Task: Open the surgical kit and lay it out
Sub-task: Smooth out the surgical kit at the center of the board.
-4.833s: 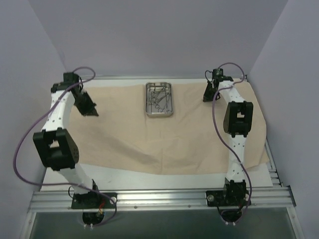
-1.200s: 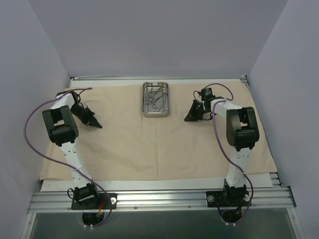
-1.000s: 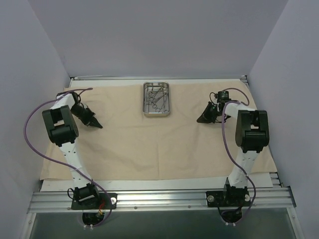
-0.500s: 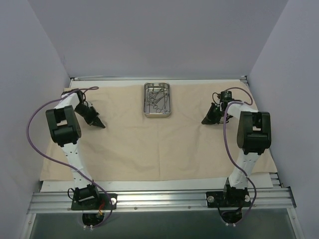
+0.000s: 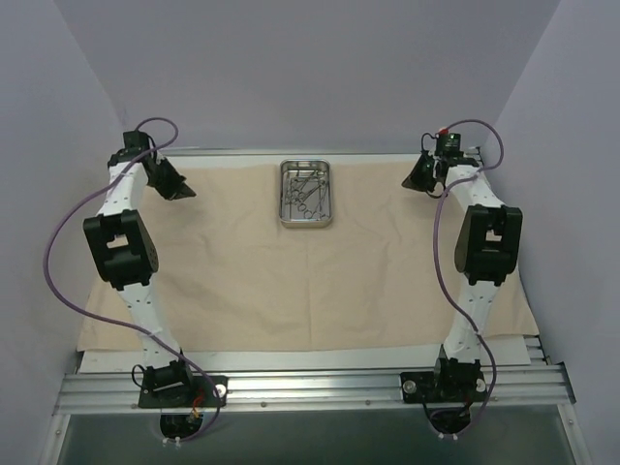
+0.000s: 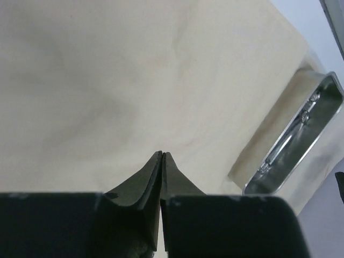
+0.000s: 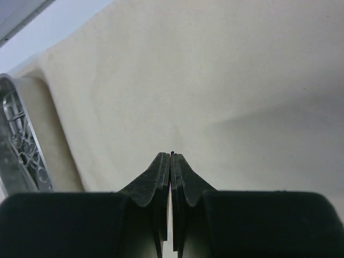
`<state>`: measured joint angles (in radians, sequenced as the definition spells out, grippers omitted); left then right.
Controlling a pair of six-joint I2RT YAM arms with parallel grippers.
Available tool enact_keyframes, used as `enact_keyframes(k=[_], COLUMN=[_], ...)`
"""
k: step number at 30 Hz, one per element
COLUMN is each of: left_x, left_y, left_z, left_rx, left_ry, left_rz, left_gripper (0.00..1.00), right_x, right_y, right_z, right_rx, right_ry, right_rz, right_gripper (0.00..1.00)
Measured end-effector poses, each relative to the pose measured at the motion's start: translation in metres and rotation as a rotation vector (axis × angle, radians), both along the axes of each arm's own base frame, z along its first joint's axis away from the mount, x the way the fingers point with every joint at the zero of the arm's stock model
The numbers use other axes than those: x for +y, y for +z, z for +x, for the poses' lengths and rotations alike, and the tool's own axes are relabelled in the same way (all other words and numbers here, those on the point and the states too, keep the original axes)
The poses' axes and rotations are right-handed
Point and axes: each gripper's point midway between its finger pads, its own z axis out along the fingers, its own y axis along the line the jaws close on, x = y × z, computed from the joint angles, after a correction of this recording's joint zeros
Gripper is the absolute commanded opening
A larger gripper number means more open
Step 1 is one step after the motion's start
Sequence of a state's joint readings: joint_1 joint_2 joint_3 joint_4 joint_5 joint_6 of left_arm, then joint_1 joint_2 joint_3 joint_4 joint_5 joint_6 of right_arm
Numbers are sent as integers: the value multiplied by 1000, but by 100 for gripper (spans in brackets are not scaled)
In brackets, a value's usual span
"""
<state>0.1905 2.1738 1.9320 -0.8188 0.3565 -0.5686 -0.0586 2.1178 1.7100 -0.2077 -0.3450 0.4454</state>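
The beige cloth wrap [image 5: 310, 281] lies spread flat over the table. The steel tray [image 5: 307, 194] stands on it at the back middle, with several silver ring-handled forceps [image 5: 305, 192] inside. My left gripper [image 5: 186, 193] is shut and empty, raised above the cloth's back left. My right gripper [image 5: 410, 184] is shut and empty, raised above the back right. In the left wrist view the shut gripper [image 6: 162, 154] hangs over bare cloth [image 6: 107, 80], the tray [image 6: 301, 145] at right. In the right wrist view the shut gripper [image 7: 172, 155] hangs over cloth [image 7: 215, 80], the tray [image 7: 19, 145] at left.
Grey walls [image 5: 310, 68] close in the back and both sides. A metal rail [image 5: 310, 387] runs along the near edge with both arm bases on it. White table surface [image 5: 291, 358] shows in front of the cloth's near edge.
The right gripper has lifted and the left has come lower, still raised above the cloth. The cloth lies spread wider and flatter than several seconds ago. The tray has stayed put.
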Motion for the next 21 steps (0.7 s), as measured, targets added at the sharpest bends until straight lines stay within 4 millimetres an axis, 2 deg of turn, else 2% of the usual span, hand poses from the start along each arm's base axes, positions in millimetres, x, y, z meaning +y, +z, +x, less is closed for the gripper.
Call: enact_keyframes(k=[3, 6, 7, 17, 21], left_x=[-1, -9, -16, -47, -63], left_y=[-34, -80, -91, -93, -92], left_z=[20, 13, 7, 8, 7], left_rx=[50, 167, 208, 272, 275], left_ry=[-5, -12, -11, -68, -94], left_rz=[0, -13, -40, -64, -83], left_gripper=[8, 8, 8, 8, 8], right_x=[-1, -4, -4, -61, -77], right_y=[-32, -73, -78, -80, -81], right_z=[5, -1, 0, 0, -2], right_rx=[50, 133, 141, 154, 156], right_ry=[-12, -26, -27, -155, -180], right_rz=[6, 12, 32, 21, 12], right_gripper=[0, 0, 0, 0, 0])
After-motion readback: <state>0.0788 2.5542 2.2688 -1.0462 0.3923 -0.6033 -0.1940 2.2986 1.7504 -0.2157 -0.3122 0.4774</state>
